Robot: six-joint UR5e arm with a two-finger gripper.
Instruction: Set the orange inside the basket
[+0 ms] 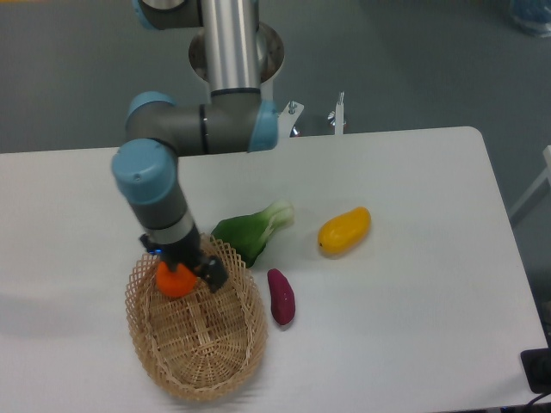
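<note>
The orange point(175, 281) is a small round bright-orange fruit at the far end of the basket. The basket point(225, 365) is an oval light tan wicker one at the table's front left. My gripper point(182, 274) reaches down over the basket's far rim and is open over the orange, which sits just above or at the basket's inside. The fingertips are mostly hidden by the wrist and the fruit.
A green leafy vegetable point(250, 229) lies just behind the basket. A purple sweet potato point(281, 297) lies to the basket's right. A yellow-orange mango-like fruit point(344, 231) lies further right. The arm's base point(234, 52) stands at the table's far edge.
</note>
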